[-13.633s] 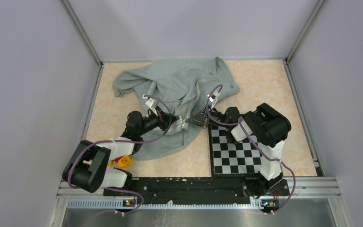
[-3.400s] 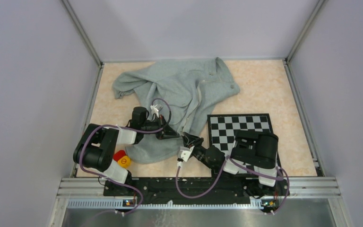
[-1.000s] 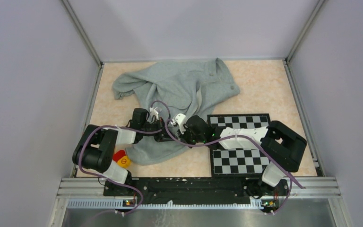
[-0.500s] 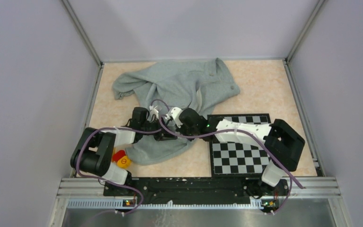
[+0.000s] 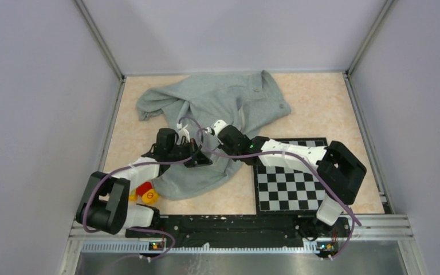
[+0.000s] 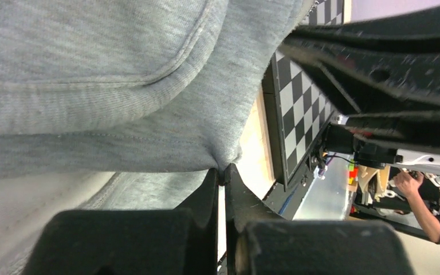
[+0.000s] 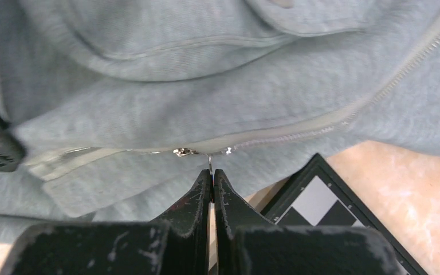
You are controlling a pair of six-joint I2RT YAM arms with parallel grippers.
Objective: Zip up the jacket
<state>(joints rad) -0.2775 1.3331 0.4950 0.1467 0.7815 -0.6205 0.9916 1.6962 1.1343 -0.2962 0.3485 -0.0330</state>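
The light grey-green jacket (image 5: 217, 109) lies crumpled across the far middle of the table, its hem reaching toward the near edge. My left gripper (image 5: 205, 160) is shut on a fold of the jacket's hem (image 6: 229, 160). My right gripper (image 5: 216, 133) is shut on the thin metal zipper pull (image 7: 210, 163), which hangs from the slider on the white zipper tape (image 7: 298, 133). The two grippers sit close together over the jacket's lower front.
A black-and-white chessboard (image 5: 289, 180) lies at the near right, partly under my right arm; it also shows in the right wrist view (image 7: 332, 212). Red and yellow small objects (image 5: 146, 192) sit near the left arm's base. Walls enclose the table.
My right arm still reaches over the chessboard onto the jacket, and its gripper has turned, close to the left gripper. The left gripper stays on the hem.
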